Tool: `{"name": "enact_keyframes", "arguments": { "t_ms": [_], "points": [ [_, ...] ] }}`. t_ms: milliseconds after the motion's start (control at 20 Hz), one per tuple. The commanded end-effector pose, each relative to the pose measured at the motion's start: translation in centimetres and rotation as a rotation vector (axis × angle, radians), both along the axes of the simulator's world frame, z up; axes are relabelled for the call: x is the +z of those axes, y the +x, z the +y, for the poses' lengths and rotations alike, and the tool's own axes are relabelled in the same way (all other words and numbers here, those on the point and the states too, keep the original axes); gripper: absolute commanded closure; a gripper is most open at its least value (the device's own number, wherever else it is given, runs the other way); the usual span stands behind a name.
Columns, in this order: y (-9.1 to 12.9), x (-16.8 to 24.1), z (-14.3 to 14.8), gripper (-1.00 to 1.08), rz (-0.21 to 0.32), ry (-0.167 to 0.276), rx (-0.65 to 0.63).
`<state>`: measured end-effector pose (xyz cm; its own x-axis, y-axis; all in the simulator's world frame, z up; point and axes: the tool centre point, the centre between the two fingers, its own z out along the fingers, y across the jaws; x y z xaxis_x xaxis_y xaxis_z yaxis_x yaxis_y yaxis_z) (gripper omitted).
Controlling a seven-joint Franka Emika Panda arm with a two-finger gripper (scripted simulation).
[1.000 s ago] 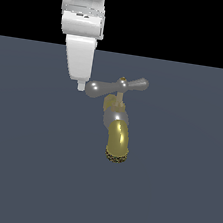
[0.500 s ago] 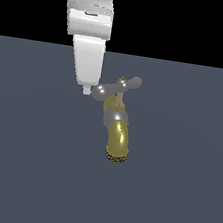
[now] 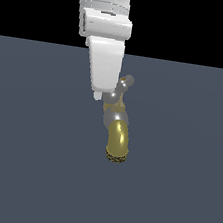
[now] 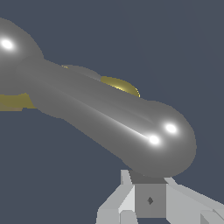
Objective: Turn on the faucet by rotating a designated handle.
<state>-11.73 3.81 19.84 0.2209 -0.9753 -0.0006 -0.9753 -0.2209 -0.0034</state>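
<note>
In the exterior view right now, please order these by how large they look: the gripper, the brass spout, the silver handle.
1. The gripper, largest, though probably nearer the camera.
2. The brass spout.
3. The silver handle, partly hidden by the gripper.

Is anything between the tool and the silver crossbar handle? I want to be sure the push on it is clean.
Nothing visible does. In the wrist view the slim shiny silver crossbar handle lies right at the white tool, with no gap or object between. In the exterior view the tool covers the handle's near arm.
</note>
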Motion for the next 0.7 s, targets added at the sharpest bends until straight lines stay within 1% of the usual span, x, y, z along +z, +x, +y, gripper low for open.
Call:
{"name": "enact_keyframes", "arguments": {
  "t_ms": [0, 150, 200, 650],
  "points": [
    [-0.7, 0.0, -1.8, 1.08, 0.002, -0.001, -0.023],
    [-1.2, 0.0, -2.4, 1.08, 0.003, -0.001, -0.023],
    [-0.9, 0.0, -1.1, 1.08, 0.002, -0.001, 0.000],
    [-0.5, 0.0, -6.5, 1.08, 0.003, -0.001, -0.012]
  ]
}}
